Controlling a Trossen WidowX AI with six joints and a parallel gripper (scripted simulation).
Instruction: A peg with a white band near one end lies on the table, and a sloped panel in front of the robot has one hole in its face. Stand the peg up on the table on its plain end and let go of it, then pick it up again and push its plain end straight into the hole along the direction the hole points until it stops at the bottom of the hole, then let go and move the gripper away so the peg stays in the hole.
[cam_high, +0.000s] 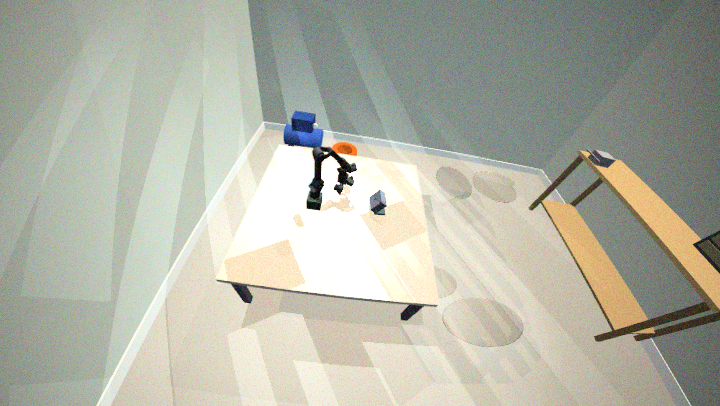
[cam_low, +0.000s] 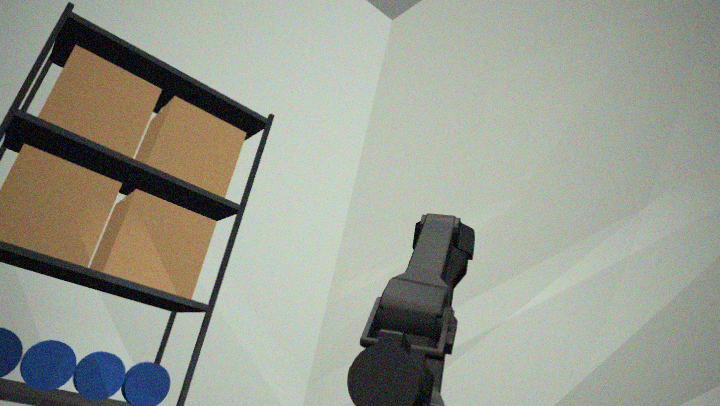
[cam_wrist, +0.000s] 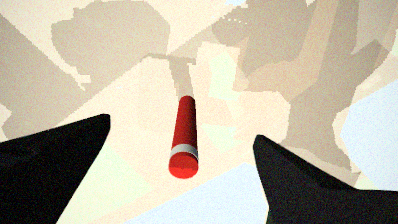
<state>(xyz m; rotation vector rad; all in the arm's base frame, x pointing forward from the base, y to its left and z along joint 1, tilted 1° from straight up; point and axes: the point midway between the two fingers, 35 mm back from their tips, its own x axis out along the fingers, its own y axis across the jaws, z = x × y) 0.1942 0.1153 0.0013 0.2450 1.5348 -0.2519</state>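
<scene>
Open gripper (cam_high: 344, 188) (cam_wrist: 184, 131) over a standing peg, the shelf boxes off to one side.

The jaws stand apart with nothing clamped; in the wrist view the red peg (cam_wrist: 186, 127) appears between and beyond the fingertips, seemingly upright on the table (cam_high: 322, 262), its white band near the end facing the camera. The peg is not in the hole of the sloped panel (cam_high: 377, 200), which sits near the arm; the hole itself is too small to make out well. Four brown boxes fill two levels of a black rack (cam_low: 247, 186), with blue round-ended things (cam_low: 99, 375) below; whatever the closed boxes contain is hidden.
</scene>
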